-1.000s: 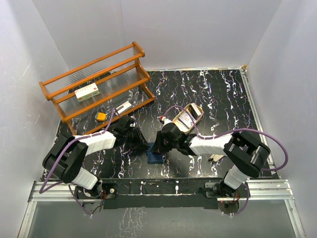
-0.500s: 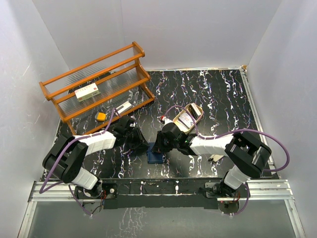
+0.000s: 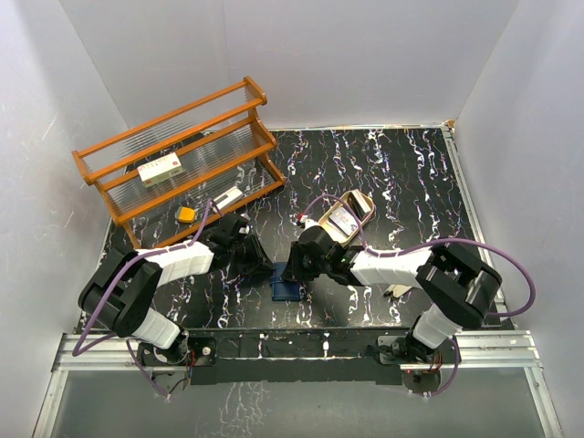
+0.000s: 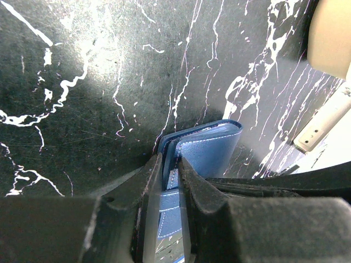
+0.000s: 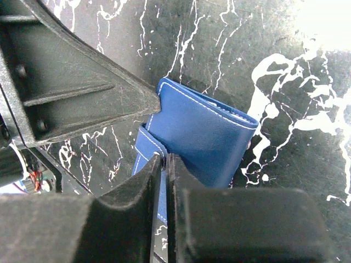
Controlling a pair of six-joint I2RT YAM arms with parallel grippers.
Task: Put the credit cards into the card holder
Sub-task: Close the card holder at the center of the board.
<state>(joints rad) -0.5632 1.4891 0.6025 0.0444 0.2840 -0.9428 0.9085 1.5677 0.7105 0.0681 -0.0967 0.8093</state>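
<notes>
Card holder (image 3: 286,291), navy, half-folded, at 6 o'clock on the tabletop (image 3: 392,173): my left hand (image 4: 167,175) is clenched on its flap, my right hand (image 5: 163,164) sits nearly closed at its edge, grip I cannot tell; risk, I judge, the flap slipping free and folding shut.

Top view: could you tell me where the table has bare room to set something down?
Bare: back right, between the oval tray, back wall and right wall. Crowded: front centre, where the left gripper and right gripper meet at the card holder, and beside the wooden rack.
</notes>
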